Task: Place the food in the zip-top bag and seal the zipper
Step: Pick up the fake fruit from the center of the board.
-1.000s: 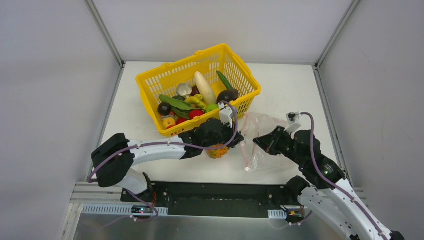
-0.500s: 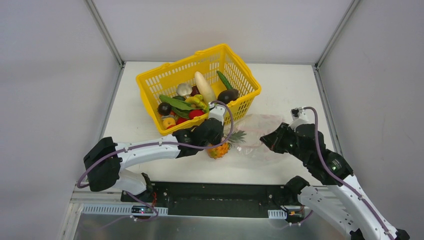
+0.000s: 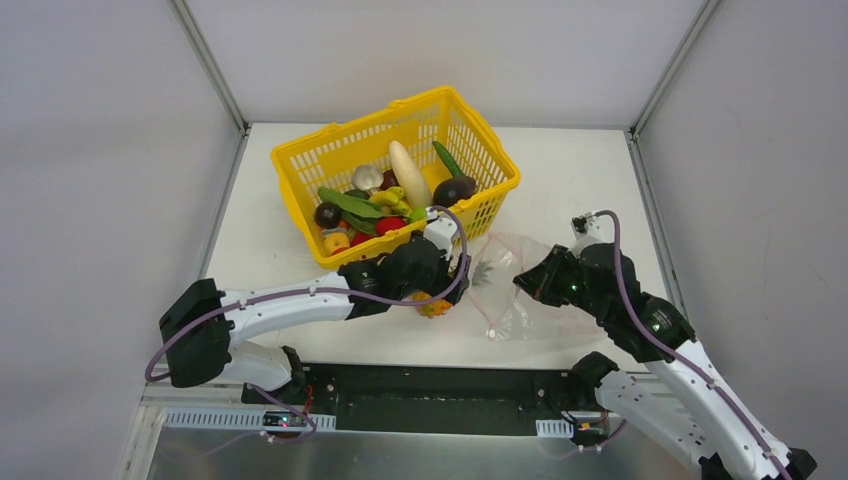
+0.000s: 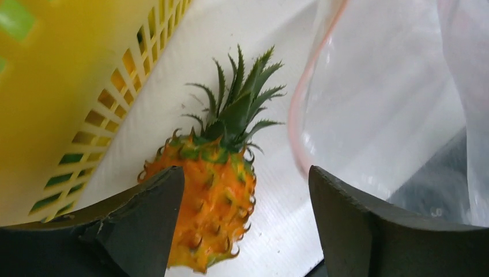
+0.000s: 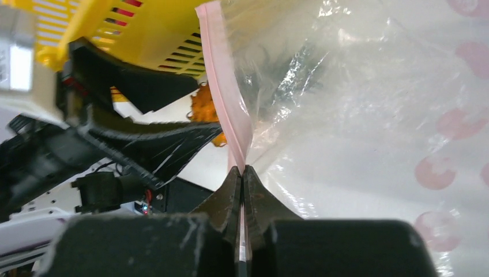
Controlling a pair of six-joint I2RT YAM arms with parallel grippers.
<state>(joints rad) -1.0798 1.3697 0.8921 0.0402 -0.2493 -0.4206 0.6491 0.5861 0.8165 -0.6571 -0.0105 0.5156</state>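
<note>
Beside basket (image 3: 300,165), left end effector (image 4: 245,187) spread around pineapple (image 4: 214,193); right end effector (image 5: 243,172) pinching zipper (image 5: 222,81) of bag (image 5: 357,115).

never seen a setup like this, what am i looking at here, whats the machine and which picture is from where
These are two robot arms bolted at the near edge of a white table, each ending in a two-finger gripper. The wide picture comes from a fixed camera above and behind them. The other two come from cameras on the wrists, so each shows its own dark fingers. On the table stands a yellow basket of toy fruit and vegetables, such as a white radish. Beside it lies a clear zip-top bag. The right gripper is shut on the bag's pink zipper. The left gripper is open, its fingers either side of a toy pineapple that seems to lie on the table, leaves towards the bag's mouth.
</note>
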